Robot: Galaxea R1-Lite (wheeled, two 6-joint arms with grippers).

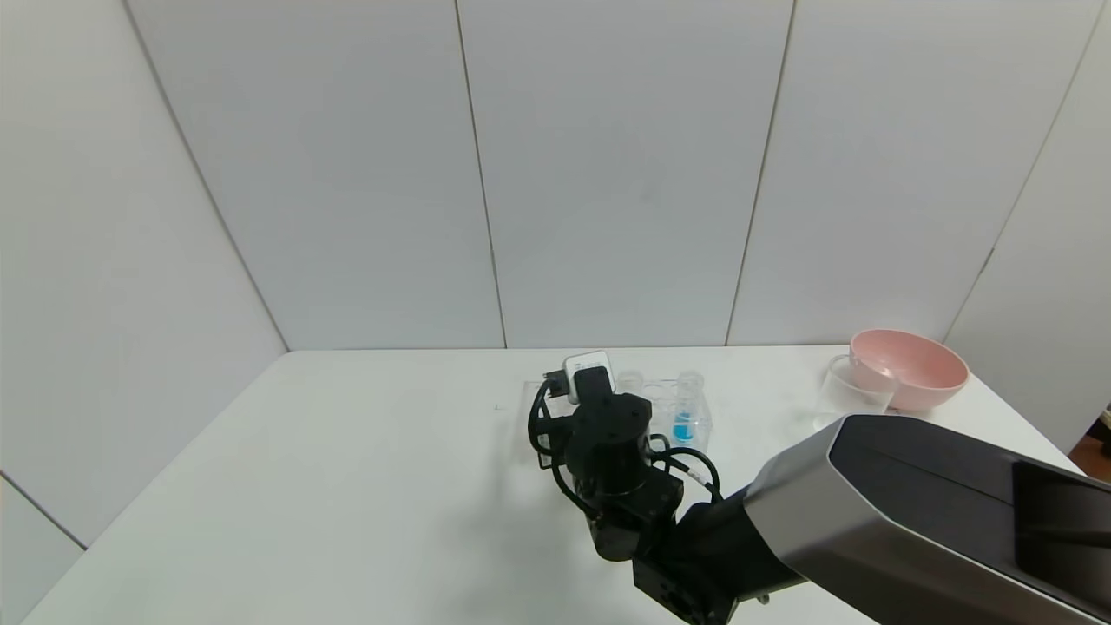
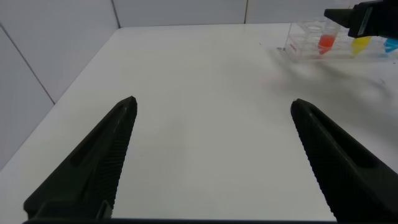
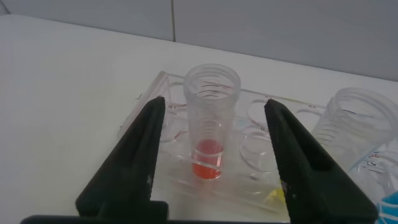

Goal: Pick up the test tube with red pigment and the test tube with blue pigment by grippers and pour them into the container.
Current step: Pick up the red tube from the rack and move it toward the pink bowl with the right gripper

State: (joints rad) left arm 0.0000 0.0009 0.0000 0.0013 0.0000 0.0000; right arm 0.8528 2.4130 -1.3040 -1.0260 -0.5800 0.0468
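The test tube with red pigment (image 3: pixel 210 124) stands upright in a clear tube rack (image 3: pixel 155 93). My right gripper (image 3: pixel 214 109) is open, with one finger on each side of that tube and a gap on both sides. The test tube with blue pigment (image 1: pixel 684 425) stands in the same rack, at its right end. In the head view my right wrist (image 1: pixel 608 434) hides the red tube and the gripper's fingers. The container, a clear glass beaker (image 1: pixel 851 395), stands at the far right of the table. My left gripper (image 2: pixel 212 106) is open and empty over bare table, far from the rack (image 2: pixel 305 43).
A pink bowl (image 1: pixel 907 369) sits just behind the beaker near the table's right edge. A tube with yellow liquid (image 2: pixel 360 45) stands in the rack between the red and blue ones. White wall panels close the back and sides.
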